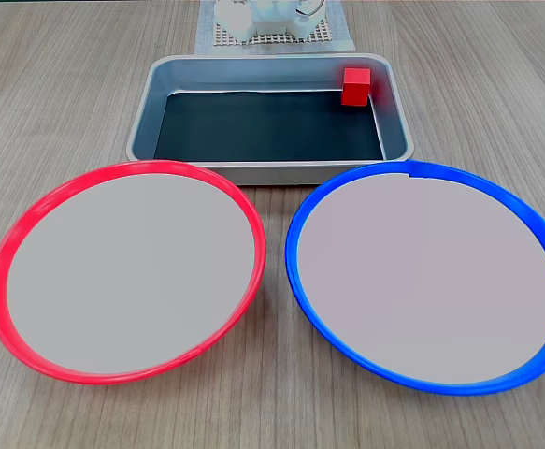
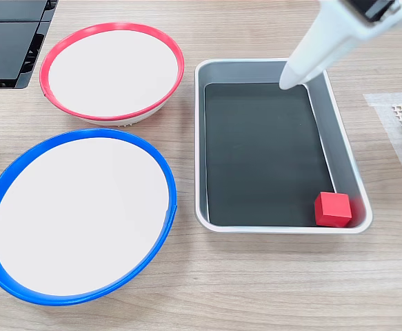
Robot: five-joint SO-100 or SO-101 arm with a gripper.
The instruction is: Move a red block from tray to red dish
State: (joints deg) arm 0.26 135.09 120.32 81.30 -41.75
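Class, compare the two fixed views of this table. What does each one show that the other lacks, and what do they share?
In a fixed view, white machine parts stand on a grid mat beyond the tray. In a fixed view, a white end effector hangs over the tray's far end, and I cannot tell whether it is open; black panels sit at the top left. In both fixed views, the red block lies in a tray corner, and the red dish and blue dish hold nothing.

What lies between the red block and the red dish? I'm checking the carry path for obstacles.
Only the tray's bare dark bottom and its silver wall, then bare wood, separate the red block from the red dish in both fixed views.
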